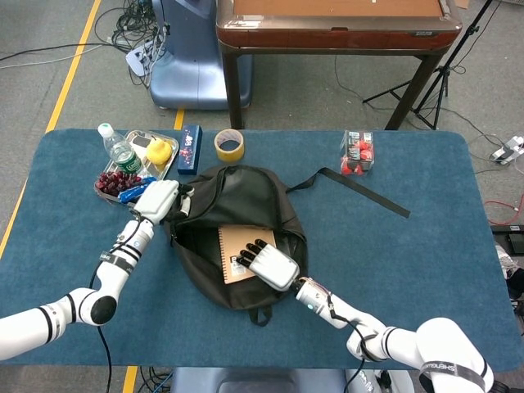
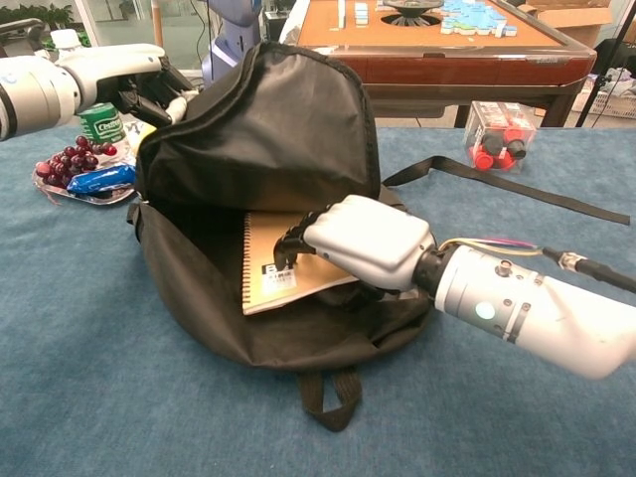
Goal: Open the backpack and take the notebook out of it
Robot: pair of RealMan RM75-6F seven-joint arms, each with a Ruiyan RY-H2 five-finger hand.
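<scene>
A black backpack (image 1: 246,201) lies open in the middle of the blue table, its flap (image 2: 268,119) held upright. My left hand (image 1: 159,200) grips the flap's upper left edge and also shows at the far left of the chest view (image 2: 139,84). A tan spiral notebook (image 1: 236,246) with a barcode label (image 2: 276,278) sits in the opening, tilted up at its right side. My right hand (image 1: 272,263) holds the notebook's right edge, fingers (image 2: 298,238) on the cover and thumb hidden beneath.
A metal tray (image 1: 169,166) with grapes, a lemon and a blue packet stands at the back left beside a water bottle (image 1: 119,149). A blue box (image 1: 190,149), a tape roll (image 1: 228,146) and a clear box of red items (image 1: 357,153) line the far edge. The backpack strap (image 1: 360,190) trails right.
</scene>
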